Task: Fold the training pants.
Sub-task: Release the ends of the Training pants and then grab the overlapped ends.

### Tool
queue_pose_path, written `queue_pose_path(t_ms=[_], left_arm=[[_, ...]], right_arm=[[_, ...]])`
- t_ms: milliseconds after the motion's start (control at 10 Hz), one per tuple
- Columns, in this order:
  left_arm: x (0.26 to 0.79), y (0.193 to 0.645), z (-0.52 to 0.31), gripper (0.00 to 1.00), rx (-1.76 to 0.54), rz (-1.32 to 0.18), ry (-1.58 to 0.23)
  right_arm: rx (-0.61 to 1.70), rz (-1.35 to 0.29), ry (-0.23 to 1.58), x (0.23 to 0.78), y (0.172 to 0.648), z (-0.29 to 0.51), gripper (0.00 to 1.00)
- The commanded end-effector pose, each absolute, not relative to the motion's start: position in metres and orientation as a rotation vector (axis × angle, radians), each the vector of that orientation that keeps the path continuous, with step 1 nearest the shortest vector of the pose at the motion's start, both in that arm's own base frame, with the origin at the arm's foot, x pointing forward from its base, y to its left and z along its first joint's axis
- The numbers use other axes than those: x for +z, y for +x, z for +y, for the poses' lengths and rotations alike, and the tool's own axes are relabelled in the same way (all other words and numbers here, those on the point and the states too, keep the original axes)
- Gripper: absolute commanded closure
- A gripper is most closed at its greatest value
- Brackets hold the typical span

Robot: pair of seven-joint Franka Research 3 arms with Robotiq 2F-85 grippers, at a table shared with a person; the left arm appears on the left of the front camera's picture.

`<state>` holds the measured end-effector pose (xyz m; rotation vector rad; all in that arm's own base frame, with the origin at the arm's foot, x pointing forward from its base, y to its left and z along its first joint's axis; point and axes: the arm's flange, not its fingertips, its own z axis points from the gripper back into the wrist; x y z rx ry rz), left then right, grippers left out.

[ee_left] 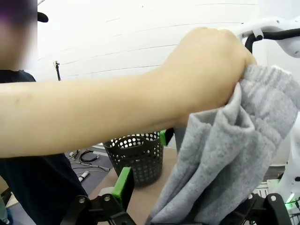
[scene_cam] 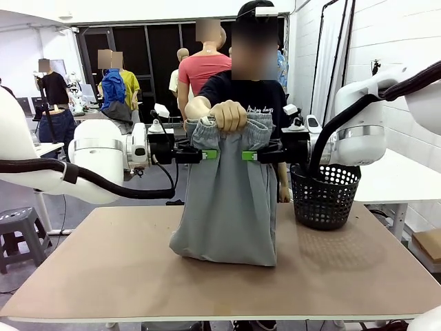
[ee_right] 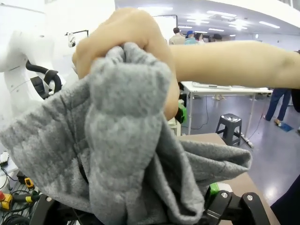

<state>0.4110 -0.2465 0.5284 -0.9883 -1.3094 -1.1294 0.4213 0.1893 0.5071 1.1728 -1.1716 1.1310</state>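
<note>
The light grey training pants [scene_cam: 227,200] hang over the table, their lower end bunched on the tabletop. A person's hand [scene_cam: 229,115] grips the gathered waistband at its middle. My left gripper [scene_cam: 207,154] meets the pants' left edge just below the waistband, and my right gripper [scene_cam: 251,156] meets the right edge at the same height. In the left wrist view the pants [ee_left: 220,154] fall between the spread fingers [ee_left: 123,187]. In the right wrist view the pants [ee_right: 122,140] lie between the wide-apart fingers [ee_right: 220,197]. Both grippers are open with cloth between the jaws.
A black perforated basket [scene_cam: 324,196] stands at the table's far right, close to my right arm. The brown table [scene_cam: 103,269] has bare room left, right and in front of the pants. The person stands right behind the pants at the far edge.
</note>
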Motion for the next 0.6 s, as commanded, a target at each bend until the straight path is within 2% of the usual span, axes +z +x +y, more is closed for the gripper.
queue_pose_path(t_ms=[0, 100, 200, 500], left_arm=[[0.5252, 0.4152, -0.2578, 0.0, -1.138, -1.356, -0.965], [0.5241, 0.4163, -0.2565, 0.0, -1.141, -1.338, -0.965], [0.5229, 0.4187, -0.2552, 0.04, -1.151, -1.329, -0.968], [0.5214, 0.4183, -0.2572, 0.6, -1.181, -1.306, -1.0]], right_arm=[[1.161, -1.128, 1.171, 0.5088, 0.4255, 0.1896, 0.0], [1.158, -1.113, 1.168, 0.51, 0.4267, 0.1889, 0.0], [1.153, -1.119, 1.173, 0.51, 0.4299, 0.1875, 0.09], [1.135, -1.12, 1.162, 0.5102, 0.4332, 0.185, 0.68]])
